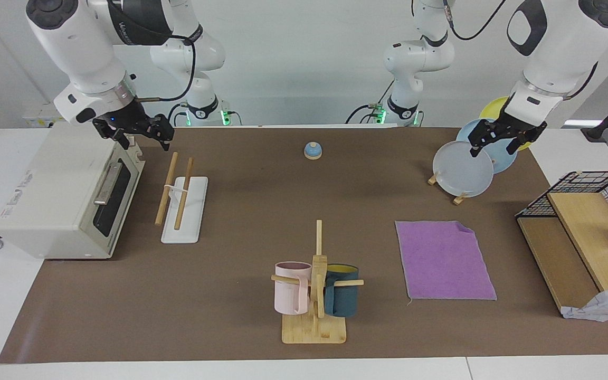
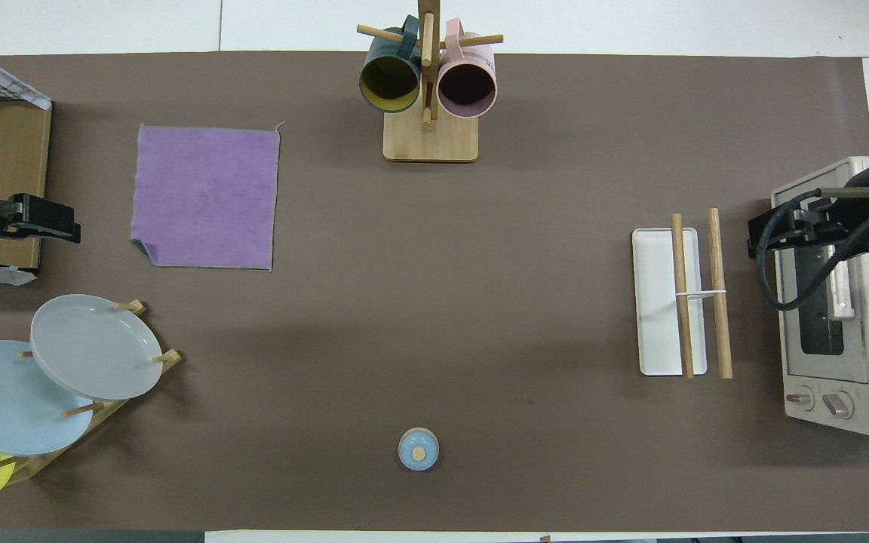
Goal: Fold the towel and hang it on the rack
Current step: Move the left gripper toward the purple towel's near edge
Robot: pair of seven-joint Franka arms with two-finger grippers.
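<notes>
The towel (image 1: 444, 261) lies flat on the brown mat, purple face up, toward the left arm's end of the table. Its corner nearest the robots is turned over. It also shows in the overhead view (image 2: 204, 196). The rack (image 1: 190, 211) stands toward the right arm's end, beside the toaster oven, with two wooden bars over a white base (image 2: 657, 302). My left gripper (image 1: 495, 148) (image 2: 50, 222) is open and empty, raised over the left arm's end of the table. My right gripper (image 1: 145, 141) (image 2: 763, 230) is open and empty, raised over the oven's edge by the rack.
A mug tree (image 1: 317, 295) with a pink and a dark mug stands farthest from the robots, mid-table. A small blue bell (image 1: 312, 151) sits near the robots. A plate stand (image 1: 462, 169), a toaster oven (image 1: 66, 200) and a wooden shelf with wire basket (image 1: 578, 232) flank the mat.
</notes>
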